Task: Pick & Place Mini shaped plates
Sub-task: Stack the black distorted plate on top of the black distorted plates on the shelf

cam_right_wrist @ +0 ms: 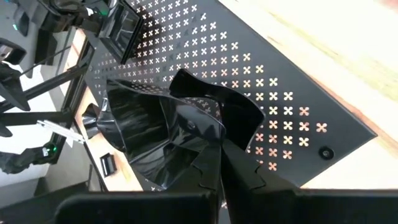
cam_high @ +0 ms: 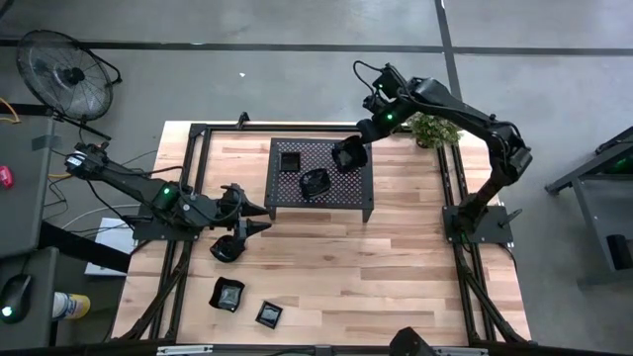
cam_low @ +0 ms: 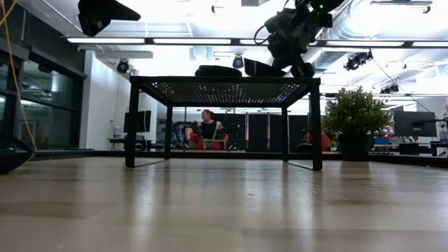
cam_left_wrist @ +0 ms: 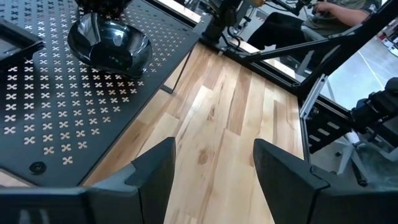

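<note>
The mini shaped plates are small glossy black dishes. A square one (cam_high: 290,160) and a rounded one (cam_high: 315,183) rest on top of the black mesh rack (cam_high: 346,198). My right gripper (cam_high: 351,153) is shut on a third plate (cam_right_wrist: 199,115) over the rack's far right part, beside the rounded plate (cam_right_wrist: 134,137). Three more plates (cam_high: 226,247) (cam_high: 228,294) (cam_high: 268,314) lie on the wooden table at the near left. My left gripper (cam_high: 262,218) hovers open and holds nothing, just left of the rack's near left corner. My right gripper pinches the plate's raised rim (cam_right_wrist: 214,134) between its two fingers. The fingers slant down from the table's far right side. The plate tilts below the fingertips, low over the rack top (cam_low: 262,68); whether it touches the mesh I cannot tell.
A potted plant (cam_high: 433,129) stands at the table's far right behind the rack. Black frame rails (cam_high: 450,188) run along the table's sides. Bare wood lies between the rack and the near edge (cam_high: 376,287). People sit in the room beyond (cam_low: 208,129).
</note>
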